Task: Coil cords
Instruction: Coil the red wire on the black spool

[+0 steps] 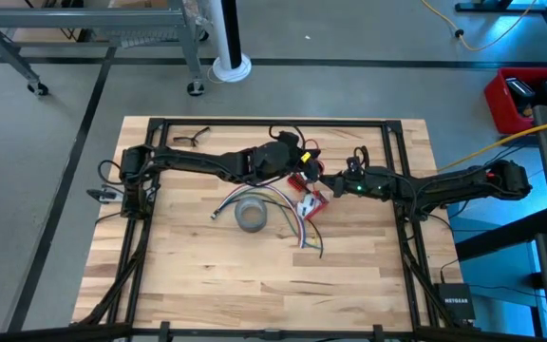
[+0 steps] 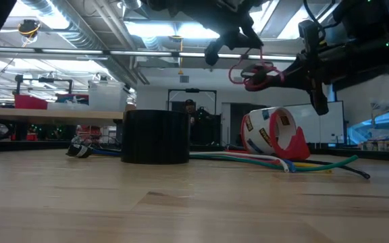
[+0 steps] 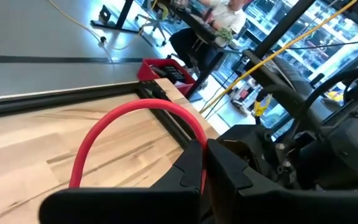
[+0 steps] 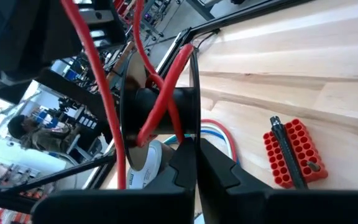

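Observation:
A thin red wire (image 2: pixel 252 71) hangs in loops above the table's middle, between my two grippers. My left gripper (image 3: pixel 202 148) comes in from the table's left (image 1: pixel 302 163) and is shut on the wire. My right gripper (image 4: pixel 194 144) comes in from the right (image 1: pixel 330 179). It is shut at a small black round spool (image 4: pixel 160 115), and the red wire crosses itself around the spool's hub. One more strand runs up past the spool toward my left arm. My left gripper pinches the red wire (image 3: pixel 202 163) between its two fingertips. From there the wire arches away in one open loop (image 3: pixel 135 107) clear of the table. My right gripper seems to pinch the rim of one spool flange (image 4: pixel 195 127) between its fingertips. A red strand (image 4: pixel 178 127) ends close beside them. The spool is held clear of the table, its axle lying across the fingers.
Below the grippers, on the table, stand a grey tape roll (image 1: pixel 252 216) and a red-and-white tape dispenser (image 1: pixel 310 203). A bundle of coloured wires (image 2: pixel 248 159) lies between them. A red bit holder (image 4: pixel 291 155) is nearby. A black frame (image 1: pixel 254 123) runs round the table.

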Action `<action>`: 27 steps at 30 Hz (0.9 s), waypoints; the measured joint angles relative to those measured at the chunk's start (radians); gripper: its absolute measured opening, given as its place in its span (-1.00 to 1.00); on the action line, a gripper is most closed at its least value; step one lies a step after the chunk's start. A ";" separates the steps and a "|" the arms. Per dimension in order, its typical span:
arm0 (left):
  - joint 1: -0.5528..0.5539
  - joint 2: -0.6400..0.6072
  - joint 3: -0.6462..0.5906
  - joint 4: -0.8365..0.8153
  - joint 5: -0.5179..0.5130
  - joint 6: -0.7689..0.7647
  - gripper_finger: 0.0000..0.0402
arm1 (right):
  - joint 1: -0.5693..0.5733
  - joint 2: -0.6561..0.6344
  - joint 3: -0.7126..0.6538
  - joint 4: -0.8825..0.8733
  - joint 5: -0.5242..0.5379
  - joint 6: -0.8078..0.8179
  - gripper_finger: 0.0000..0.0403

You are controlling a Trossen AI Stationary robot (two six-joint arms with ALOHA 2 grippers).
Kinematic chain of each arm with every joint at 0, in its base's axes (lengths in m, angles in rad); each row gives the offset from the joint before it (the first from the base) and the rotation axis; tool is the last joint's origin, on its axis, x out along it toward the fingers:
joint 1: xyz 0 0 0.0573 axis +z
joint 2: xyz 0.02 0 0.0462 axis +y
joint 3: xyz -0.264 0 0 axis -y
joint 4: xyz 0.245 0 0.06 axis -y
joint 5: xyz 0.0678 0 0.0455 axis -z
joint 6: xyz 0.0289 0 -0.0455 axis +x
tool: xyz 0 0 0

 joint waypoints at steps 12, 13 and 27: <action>0.001 0.000 0.000 0.074 0.029 0.024 -0.99 | 0.000 0.001 0.000 -0.007 0.001 0.063 -0.98; 0.002 0.005 0.000 0.076 0.030 0.024 -0.99 | 0.000 0.001 0.000 -0.007 0.001 0.063 -0.98; 0.020 0.030 0.000 0.174 0.203 0.168 -0.99 | 0.000 0.020 0.065 -0.061 -0.010 0.048 -0.98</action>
